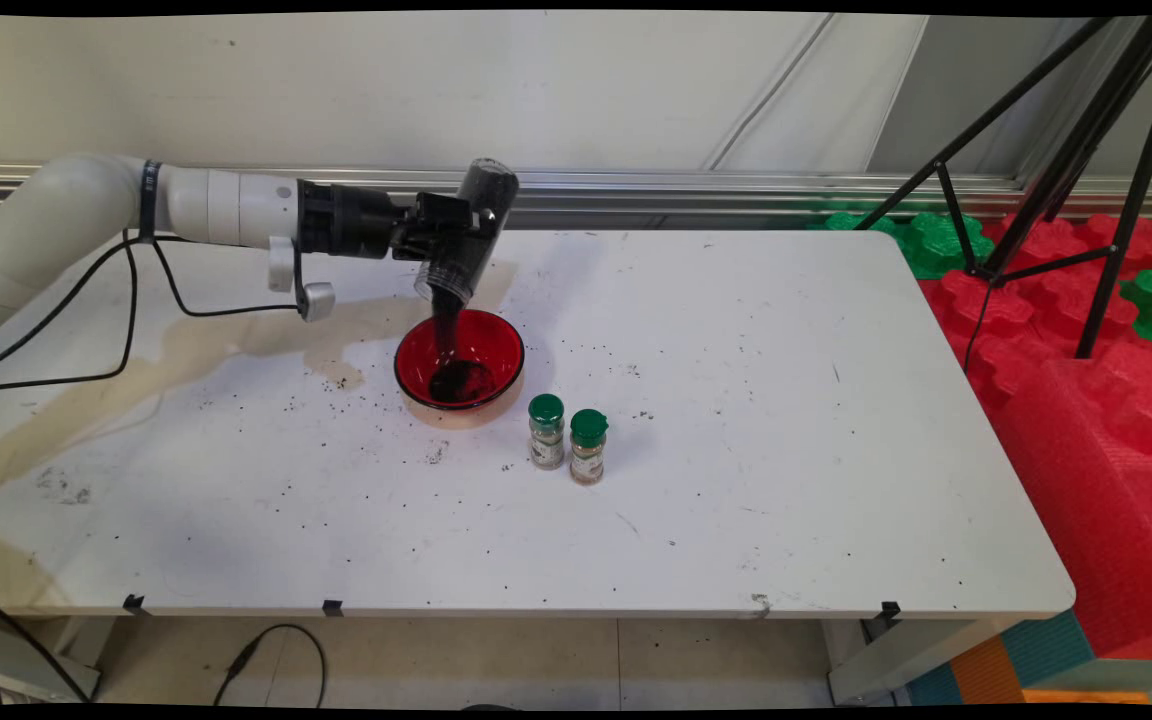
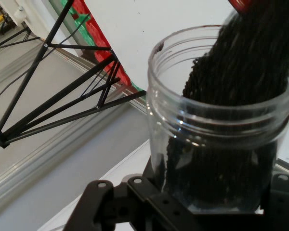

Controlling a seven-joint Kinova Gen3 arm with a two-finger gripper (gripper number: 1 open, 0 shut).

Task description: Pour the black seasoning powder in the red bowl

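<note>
Clear jar (image 1: 466, 232) of dark grains is being held tipped, clamped in the gripper (image 1: 456, 235), pouring into the red bowl (image 1: 459, 362) just below. A heavier surge could overshoot, scattering grains toward the two green-capped spice bottles (image 1: 566, 438) beyond.

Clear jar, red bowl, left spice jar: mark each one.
clear jar (image 1: 466, 235), main view, on its tilted body above the bowl.
red bowl (image 1: 496, 345), main view, on its bare inner wall.
left spice jar (image 1: 546, 409), main view, on its green cap.
</note>
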